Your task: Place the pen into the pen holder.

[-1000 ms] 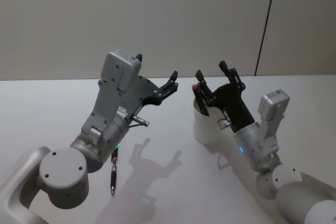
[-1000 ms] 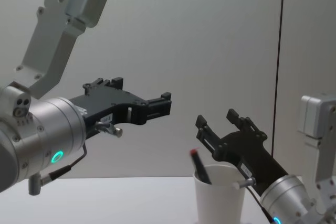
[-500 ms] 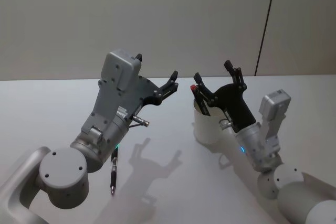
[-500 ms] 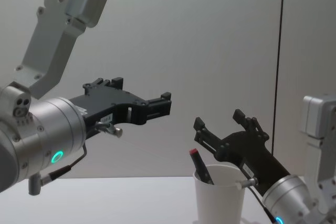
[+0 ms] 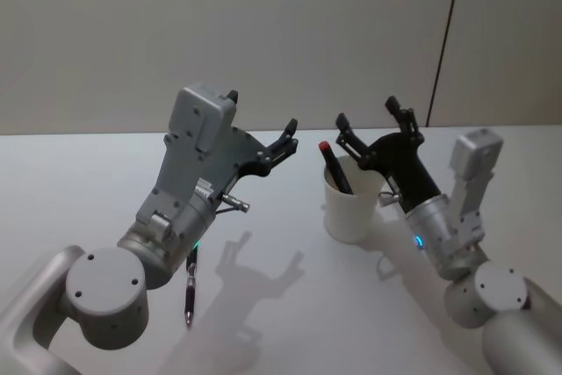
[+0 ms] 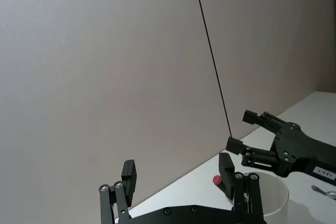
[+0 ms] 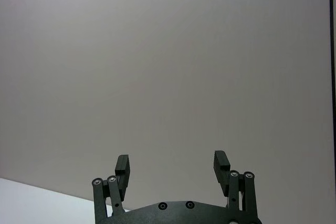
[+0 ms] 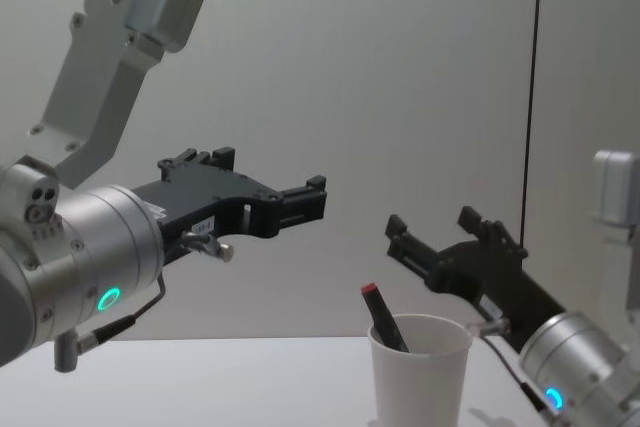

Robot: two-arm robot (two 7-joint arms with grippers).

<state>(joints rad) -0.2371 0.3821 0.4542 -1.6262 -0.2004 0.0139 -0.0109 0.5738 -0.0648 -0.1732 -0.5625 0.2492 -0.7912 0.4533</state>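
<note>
See red-capped pen [image 5: 334, 167] leaning in paper cup [image 5: 351, 212]. Right gripper [image 5: 367, 111] spread, empty, just above it. Left gripper [image 5: 261, 110] spread too, raised aside.

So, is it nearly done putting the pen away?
Looks nearly done: a red-tipped pen leans inside the white cup. Nothing is in hand: right gripper over the cup, left gripper raised, both jaws open. Possibly left: a second pen lying on the table.
</note>
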